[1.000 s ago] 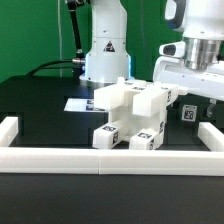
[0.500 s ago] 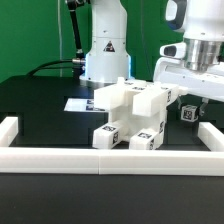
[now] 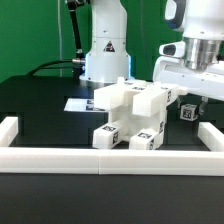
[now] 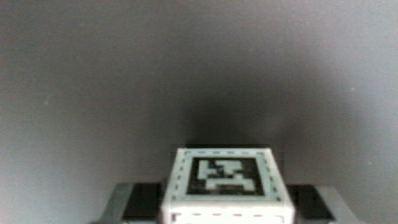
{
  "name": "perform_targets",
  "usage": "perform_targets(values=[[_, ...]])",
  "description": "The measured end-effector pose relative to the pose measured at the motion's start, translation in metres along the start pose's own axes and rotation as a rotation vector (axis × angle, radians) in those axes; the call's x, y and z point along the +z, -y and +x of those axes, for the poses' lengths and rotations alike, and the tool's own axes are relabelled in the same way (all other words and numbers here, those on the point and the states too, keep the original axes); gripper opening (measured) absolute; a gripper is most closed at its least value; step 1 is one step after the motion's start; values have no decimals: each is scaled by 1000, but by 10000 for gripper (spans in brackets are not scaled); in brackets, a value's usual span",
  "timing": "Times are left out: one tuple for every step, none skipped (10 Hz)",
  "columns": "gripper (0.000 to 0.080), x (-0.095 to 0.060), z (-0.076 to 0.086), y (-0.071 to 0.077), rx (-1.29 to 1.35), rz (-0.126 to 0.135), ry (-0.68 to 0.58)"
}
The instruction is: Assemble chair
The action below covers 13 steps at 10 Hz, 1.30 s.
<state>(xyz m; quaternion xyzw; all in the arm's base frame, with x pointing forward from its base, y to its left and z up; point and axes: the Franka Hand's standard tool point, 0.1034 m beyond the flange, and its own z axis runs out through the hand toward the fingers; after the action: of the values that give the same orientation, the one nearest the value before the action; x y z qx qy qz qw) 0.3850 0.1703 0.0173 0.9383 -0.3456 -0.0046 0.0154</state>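
Note:
A small white chair part (image 3: pixel 186 112) with a black-and-white tag sits at the exterior view's right, and my gripper (image 3: pixel 186 106) stands straight over it. In the wrist view the same tagged block (image 4: pixel 222 172) fills the gap between my dark fingers (image 4: pixel 139 202), which press on both of its sides. My gripper (image 4: pixel 222 205) is shut on it. The block seems to be low over the black table; I cannot tell whether it touches. A cluster of white chair pieces (image 3: pixel 130 103) lies mid-table, with two tagged chunky blocks (image 3: pixel 112 134) in front of it.
A low white border wall (image 3: pixel 110 158) runs along the front, with side walls at the left (image 3: pixel 9 128) and right (image 3: pixel 211 133). The marker board (image 3: pixel 78 104) lies flat behind the cluster. The arm's white base (image 3: pixel 105 55) stands at the back centre.

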Motion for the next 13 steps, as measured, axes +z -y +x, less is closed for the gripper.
perform_targets(values=[[287,-11,0,-1,7,14,6],[287,-22,-3,-2,18,33,15],[287,-35,-7,-2,15,41,35],[288,-49,-5,-1,13,58,50],[288,-60,1,-2,11,71,59],[288,-71,9,-4,7,82,72],[288,-78,19,-5,6,91,72],[288,-84,31,-5,-25,90,75],[288,-97,49,-1,-42,98,82],[288,-107,64,3,-67,108,81],[288,-113,76,6,-87,121,73],[288,-109,72,6,-85,117,71],[288,-109,72,5,-86,115,72]])
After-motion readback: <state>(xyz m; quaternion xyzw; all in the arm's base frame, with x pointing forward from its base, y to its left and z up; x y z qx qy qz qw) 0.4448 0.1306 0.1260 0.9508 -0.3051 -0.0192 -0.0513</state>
